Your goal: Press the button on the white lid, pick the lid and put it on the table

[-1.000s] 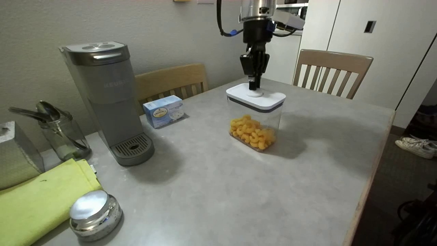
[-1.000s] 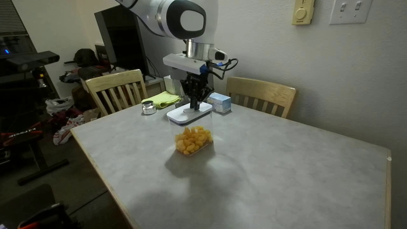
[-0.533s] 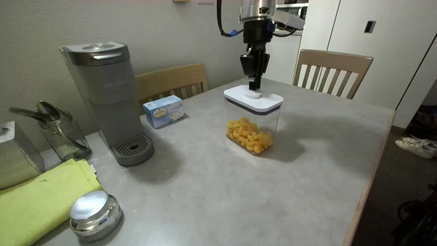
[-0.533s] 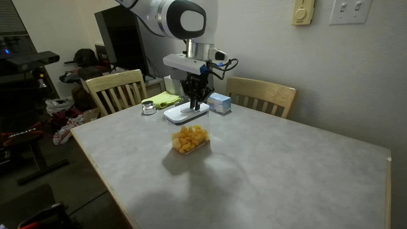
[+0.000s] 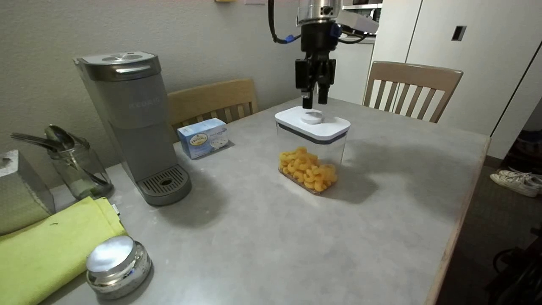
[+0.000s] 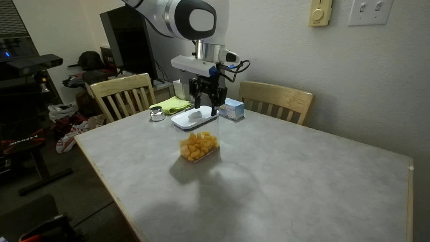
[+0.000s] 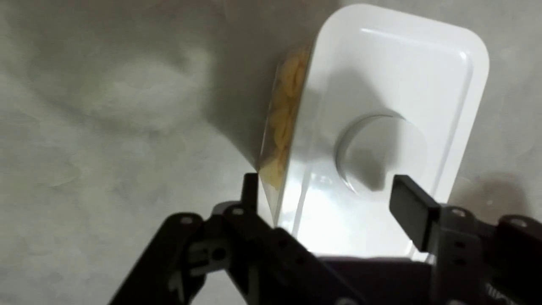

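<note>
White and rounded at the corners, the lid (image 7: 423,84) is seated on the clear container (image 5: 328,152) of yellow pasta (image 6: 198,148), and the round button (image 5: 312,117) is raised at its centre, so the press is judged done and the lift not yet begun. Trouble could be caused by the way the gripper (image 5: 315,101) is placed off centre: if it were lowered uncorrected, the button might be struck and pushed down, and the lid locked again. If it were closed from here, the button could be caught on one side only, and the container, braced by nothing visible, could be slid or tipped on the grey table (image 5: 271,237), with pasta spilled. A slipping grip is also to be feared, since the button looks low, smooth and round; the container might likewise be carried up with the lid if that were not fully freed. The fingers (image 7: 410,212) are spread apart, with nothing held between them. In the wrist view, the left one is shown just beyond the lid's left edge, while the right one is shown over the lid, its tip overlapping the near edge of the button. The button is found right of the middle of the gap and mostly farther out than the fingertips. In both exterior views, the fingertips are shown near the lid's top; whether it is touched cannot be told.
</note>
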